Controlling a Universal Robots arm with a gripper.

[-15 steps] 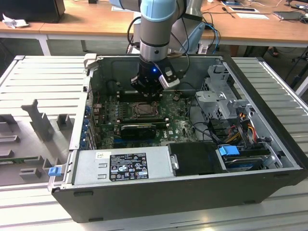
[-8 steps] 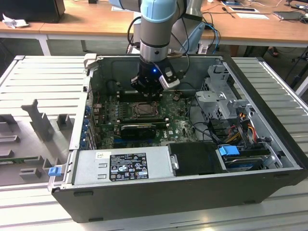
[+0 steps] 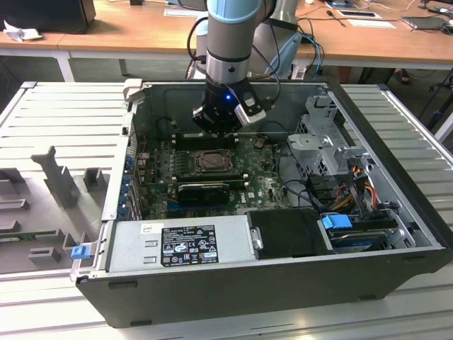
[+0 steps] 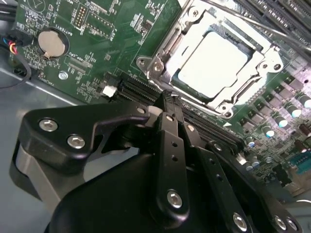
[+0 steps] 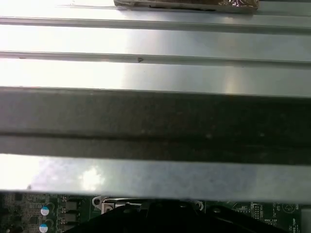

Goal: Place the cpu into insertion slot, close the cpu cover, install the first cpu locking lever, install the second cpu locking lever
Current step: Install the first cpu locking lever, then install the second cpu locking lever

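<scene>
Already the cpu (image 4: 212, 64) sits in its socket with the cpu cover (image 4: 167, 46) down around it, so I judge the locking levers are my step, my claw (image 4: 167, 97) closed and empty, just beside the socket.

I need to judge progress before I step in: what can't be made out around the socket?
- Locking levers: seated or not, cannot tell in the second wrist view; the cpu cover lies over the cpu.
- End effector: part of the board hidden behind its own body.
- Socket in the exterior view: too small for detail.
</scene>
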